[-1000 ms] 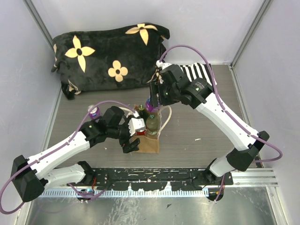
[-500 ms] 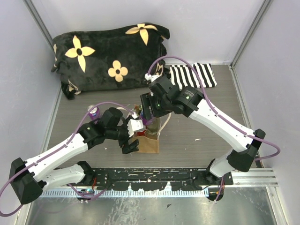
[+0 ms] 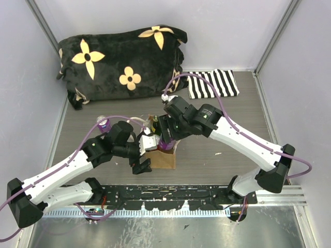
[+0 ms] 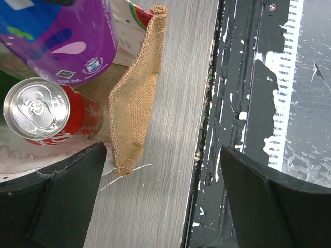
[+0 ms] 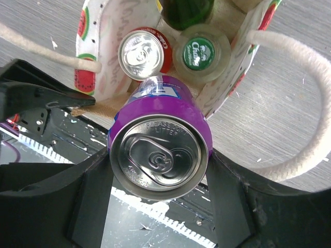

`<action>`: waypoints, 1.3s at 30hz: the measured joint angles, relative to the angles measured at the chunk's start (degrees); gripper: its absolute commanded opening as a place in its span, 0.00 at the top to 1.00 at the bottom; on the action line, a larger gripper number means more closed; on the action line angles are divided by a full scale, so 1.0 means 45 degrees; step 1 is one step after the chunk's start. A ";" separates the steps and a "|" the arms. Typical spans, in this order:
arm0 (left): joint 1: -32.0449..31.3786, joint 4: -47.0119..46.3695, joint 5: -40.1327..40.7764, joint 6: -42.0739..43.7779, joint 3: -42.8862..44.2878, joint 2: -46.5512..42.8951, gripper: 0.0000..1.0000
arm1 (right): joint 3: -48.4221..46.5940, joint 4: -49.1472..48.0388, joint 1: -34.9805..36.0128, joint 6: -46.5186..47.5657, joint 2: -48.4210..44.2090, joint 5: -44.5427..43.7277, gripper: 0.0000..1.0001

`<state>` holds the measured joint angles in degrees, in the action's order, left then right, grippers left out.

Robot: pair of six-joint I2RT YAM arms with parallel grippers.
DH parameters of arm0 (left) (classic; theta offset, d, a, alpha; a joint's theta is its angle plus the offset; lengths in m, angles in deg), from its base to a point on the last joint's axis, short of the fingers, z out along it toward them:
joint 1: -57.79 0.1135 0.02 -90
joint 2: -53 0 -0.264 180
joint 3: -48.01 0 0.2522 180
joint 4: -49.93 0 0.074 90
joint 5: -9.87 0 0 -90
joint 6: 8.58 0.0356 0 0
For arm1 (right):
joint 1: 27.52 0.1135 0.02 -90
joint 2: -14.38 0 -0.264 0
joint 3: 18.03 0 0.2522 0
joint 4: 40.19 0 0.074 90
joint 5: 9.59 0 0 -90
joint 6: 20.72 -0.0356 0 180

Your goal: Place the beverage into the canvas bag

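Clamping a purple aluminium drink can (image 5: 155, 111), the right gripper (image 5: 160, 178) holds it at the mouth of the tan canvas bag (image 5: 98, 67); the left gripper (image 4: 165, 201) is spread apart beside the bag.

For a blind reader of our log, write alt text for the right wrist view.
The right gripper holds a purple can by its sides, silver top toward the camera, over the open canvas bag. Inside the bag stand a red can, a green-capped bottle and a dark green bottle.

Bright, even, soft-shadowed light; sharp wrist views, blurred dark foreground edges.
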<state>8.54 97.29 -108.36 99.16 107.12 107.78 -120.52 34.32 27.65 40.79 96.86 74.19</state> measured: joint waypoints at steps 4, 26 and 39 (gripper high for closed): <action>-0.0005 0.0039 -0.0053 0.0000 0.0000 0.0000 0.02 | 0.0665 -0.0068 0.0083 -0.0117 -0.0136 -0.0024 0.99; -0.0010 0.0092 -0.0049 0.0058 0.0000 -0.0083 0.02 | 0.2526 -0.1365 0.0379 -0.0379 0.0345 -0.0529 0.99; -0.0010 0.0146 -0.0053 0.0155 0.0000 -0.0253 0.02 | 0.2555 -0.1588 0.0384 -0.0748 0.1554 -0.0661 0.99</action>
<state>8.49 97.95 -108.60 99.86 107.12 106.64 -109.03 27.18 29.38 37.42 103.85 71.21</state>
